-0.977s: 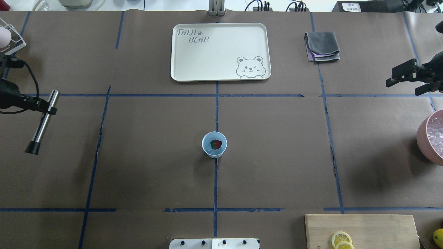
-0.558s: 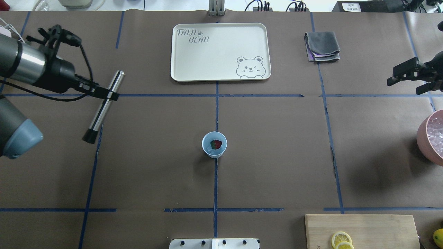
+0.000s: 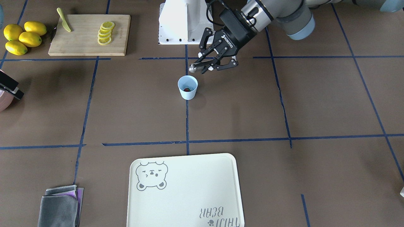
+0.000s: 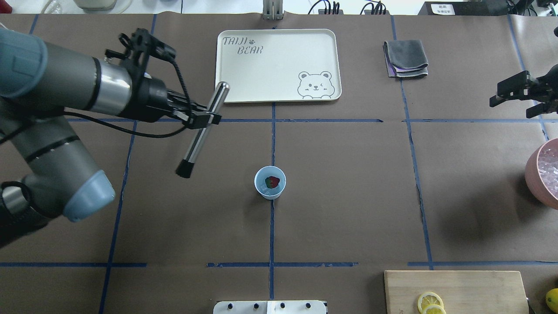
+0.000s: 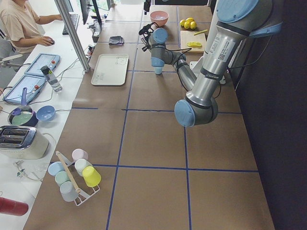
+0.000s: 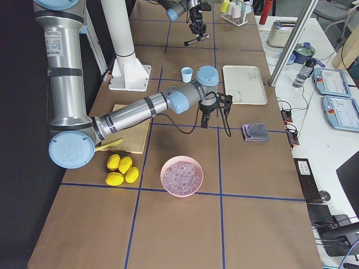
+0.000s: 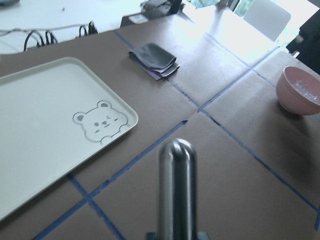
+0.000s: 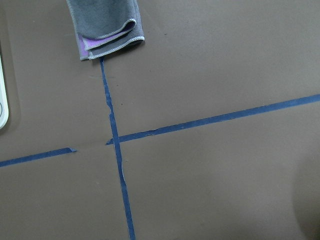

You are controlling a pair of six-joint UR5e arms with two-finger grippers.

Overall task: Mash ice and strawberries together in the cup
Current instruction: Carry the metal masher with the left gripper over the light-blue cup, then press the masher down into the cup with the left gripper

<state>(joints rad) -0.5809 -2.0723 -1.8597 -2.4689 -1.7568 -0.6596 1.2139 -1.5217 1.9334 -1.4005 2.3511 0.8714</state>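
The pale-blue cup [image 4: 270,183] stands upright at the table's centre, also seen as the cup [image 3: 187,87] from the front. Inside it lie the dark-red strawberry [image 4: 273,181] and whitish ice [image 4: 263,188]. My left gripper [image 4: 205,118] is shut on a metal muddler [image 4: 202,130] with a black lower end. It hangs tilted in the air to the left of and beyond the cup, apart from it. The left wrist view shows the muddler's shaft [image 7: 176,190]. My right gripper [image 4: 510,109] hovers open and empty at the far right edge.
A cream bear tray [image 4: 279,61] lies beyond the cup, with a folded grey cloth [image 4: 406,59] to its right. A pink bowl [image 4: 532,172] of ice stands at the right edge. A cutting board [image 4: 471,283] with lemon slices [image 4: 430,302] is front right, whole lemons [image 3: 22,36] beside it.
My left arm has swung in from the table's left edge toward the middle, carrying the muddler closer to the cup. The right gripper has barely moved.
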